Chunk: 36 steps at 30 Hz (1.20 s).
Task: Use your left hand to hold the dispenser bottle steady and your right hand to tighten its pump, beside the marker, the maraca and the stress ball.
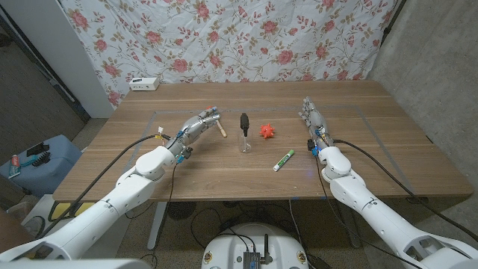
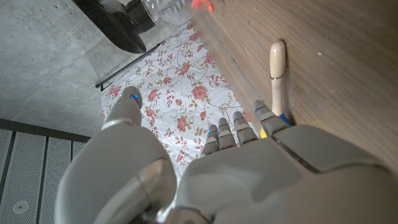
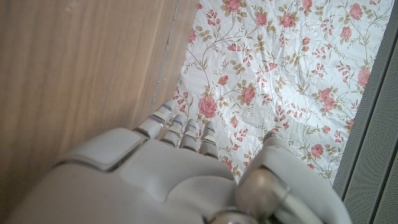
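The dispenser bottle (image 1: 244, 139), clear with a black pump (image 1: 243, 121), stands upright at mid-table; the left wrist view shows its pump (image 2: 121, 25) too. My left hand (image 1: 194, 132) lies to the bottle's left, fingers stretched out, holding nothing. The maraca's wooden handle (image 1: 222, 132) pokes out past its fingertips (image 2: 277, 65), and the maraca's head is hidden under the hand. The orange spiky stress ball (image 1: 267, 131) sits just right of the bottle. The green and white marker (image 1: 283, 160) lies nearer the front. My right hand (image 1: 313, 122) lies further right, fingers straight, empty.
A white box (image 1: 144, 84) sits at the table's back left corner. A floral cloth (image 1: 246, 37) hangs behind the table. A blue bin (image 1: 37, 161) stands on the floor to the left. Faint tape lines frame the table's middle.
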{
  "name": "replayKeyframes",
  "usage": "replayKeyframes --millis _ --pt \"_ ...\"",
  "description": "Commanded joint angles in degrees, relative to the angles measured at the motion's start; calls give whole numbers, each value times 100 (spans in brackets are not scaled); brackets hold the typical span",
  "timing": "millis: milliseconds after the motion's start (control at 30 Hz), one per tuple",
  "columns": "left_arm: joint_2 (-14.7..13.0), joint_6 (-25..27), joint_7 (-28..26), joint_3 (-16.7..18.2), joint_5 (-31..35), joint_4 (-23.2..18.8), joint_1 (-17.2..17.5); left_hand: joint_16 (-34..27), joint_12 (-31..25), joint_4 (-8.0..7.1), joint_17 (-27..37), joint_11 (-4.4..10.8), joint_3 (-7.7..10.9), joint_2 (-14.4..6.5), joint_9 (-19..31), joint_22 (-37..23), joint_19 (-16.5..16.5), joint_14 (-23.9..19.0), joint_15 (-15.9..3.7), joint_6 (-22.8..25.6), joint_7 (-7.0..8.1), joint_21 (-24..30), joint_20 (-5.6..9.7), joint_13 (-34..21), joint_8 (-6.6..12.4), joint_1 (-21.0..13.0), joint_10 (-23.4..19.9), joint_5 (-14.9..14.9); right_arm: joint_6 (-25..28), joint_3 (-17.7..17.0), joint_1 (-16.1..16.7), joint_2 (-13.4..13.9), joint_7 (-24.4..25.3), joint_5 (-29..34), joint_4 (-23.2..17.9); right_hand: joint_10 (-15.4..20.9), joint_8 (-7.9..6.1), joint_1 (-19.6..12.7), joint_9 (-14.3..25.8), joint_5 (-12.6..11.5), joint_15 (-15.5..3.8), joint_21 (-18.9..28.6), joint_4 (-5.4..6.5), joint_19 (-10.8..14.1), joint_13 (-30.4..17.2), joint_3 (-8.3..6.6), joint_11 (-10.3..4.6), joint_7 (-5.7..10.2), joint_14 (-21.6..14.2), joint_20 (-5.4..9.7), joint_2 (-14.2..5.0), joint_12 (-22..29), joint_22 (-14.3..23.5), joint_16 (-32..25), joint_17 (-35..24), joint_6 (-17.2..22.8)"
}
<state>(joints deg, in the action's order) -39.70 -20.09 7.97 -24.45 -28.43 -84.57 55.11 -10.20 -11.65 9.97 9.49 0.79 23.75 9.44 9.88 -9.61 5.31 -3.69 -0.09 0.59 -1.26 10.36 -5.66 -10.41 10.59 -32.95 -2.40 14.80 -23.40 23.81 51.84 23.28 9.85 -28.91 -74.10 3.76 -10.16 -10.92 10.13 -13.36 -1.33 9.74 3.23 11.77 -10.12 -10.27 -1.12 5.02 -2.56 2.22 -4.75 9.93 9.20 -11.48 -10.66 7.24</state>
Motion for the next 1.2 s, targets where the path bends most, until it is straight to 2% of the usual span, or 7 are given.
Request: replayKeyframes --millis 33,367,533,867,1200 --pt "-164 23 160 -98 221 -35 -104 -14 -3 26 12 9 -36 36 18 0 -4 -20 7 9 -69 0 -84 -2 20 -190 -37 91 -15 2 69 -64 155 47 -13 -19 7 9 11 -23 -11 33 -27 -24 -13 -17 -3 -10 -22 316 -10 18 27 20 -6 -31" --pt "-234 49 313 -228 404 -56 -228 -32 -28 38 9 44 -133 97 17 1 -14 -121 -79 68 -17 5 -93 -1 44 -454 -150 239 161 -3 127 10 253 74 -207 -32 8 23 11 -25 34 44 -26 -36 -12 -11 24 -10 -54 298 -11 28 27 13 -6 -80" --pt "-338 159 328 -277 546 -174 -266 -37 -26 38 6 67 -198 116 16 3 -126 -181 -108 82 19 -29 -10 1 45 -598 -182 319 217 0 101 0 293 81 -230 -37 4 28 11 -25 34 46 -26 -45 -11 -9 30 -15 -55 303 -11 31 26 15 -6 -89" --pt "-573 423 285 -283 675 -439 -196 -34 -34 36 2 103 -310 133 16 9 -197 -251 -152 74 56 -27 61 5 36 -809 -268 436 293 8 127 -36 462 135 -292 -57 2 39 11 -26 40 43 -23 -75 -11 -6 49 -31 -37 303 -16 32 26 25 -7 -114" --pt "-569 271 320 -363 851 -384 -229 -39 -51 35 -2 159 -460 146 16 13 -176 -375 -272 157 157 -3 125 8 60 -1066 -404 565 315 23 195 -66 596 192 -372 -73 -6 53 11 -29 53 48 -19 -97 -10 -4 37 -41 -22 302 -26 36 27 33 -9 -129"
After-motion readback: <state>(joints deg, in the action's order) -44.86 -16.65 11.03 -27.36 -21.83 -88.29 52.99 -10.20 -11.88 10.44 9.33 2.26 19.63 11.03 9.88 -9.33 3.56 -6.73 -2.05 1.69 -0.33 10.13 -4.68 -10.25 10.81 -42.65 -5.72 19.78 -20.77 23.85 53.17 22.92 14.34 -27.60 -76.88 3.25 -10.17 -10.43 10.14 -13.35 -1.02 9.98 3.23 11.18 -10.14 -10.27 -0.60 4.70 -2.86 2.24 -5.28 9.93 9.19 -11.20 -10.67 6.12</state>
